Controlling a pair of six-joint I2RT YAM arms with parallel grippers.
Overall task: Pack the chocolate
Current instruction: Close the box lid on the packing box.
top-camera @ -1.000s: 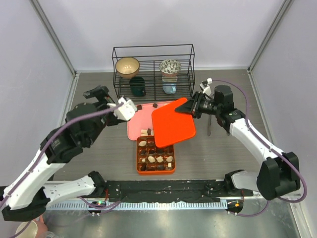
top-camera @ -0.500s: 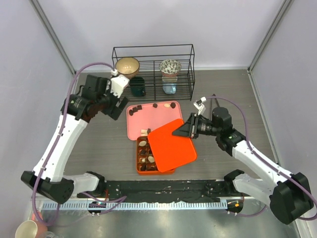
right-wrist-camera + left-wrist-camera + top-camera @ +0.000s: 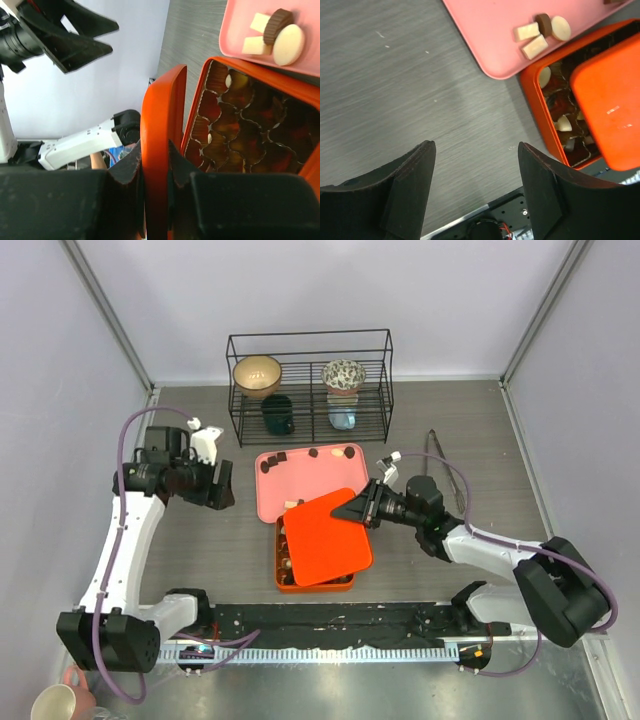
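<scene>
An orange gridded box [image 3: 281, 571] sits below the pink tray [image 3: 300, 480], with chocolate pieces in its cells [image 3: 563, 124]. My right gripper [image 3: 362, 508] is shut on the edge of the orange lid [image 3: 325, 538], which hangs tilted over the box and covers most of it. The right wrist view shows the lid's rim [image 3: 159, 120] pinched between the fingers, beside the open box [image 3: 260, 70]. Loose chocolate [image 3: 294, 505] lies on the tray's near edge, more at its far edge [image 3: 315, 452]. My left gripper [image 3: 215, 487] hovers open and empty over bare table, left of the tray [image 3: 490, 30].
A black wire rack [image 3: 310, 380] with bowls and cups stands at the back. Metal tongs [image 3: 442, 458] lie on the table to the right. A cup [image 3: 50, 702] sits off the table at the bottom left. A black rail [image 3: 330, 625] runs along the near edge.
The right gripper has carried the lid down and left, onto the box. The left arm has come down closer to the table, its jaws narrowing somewhat.
</scene>
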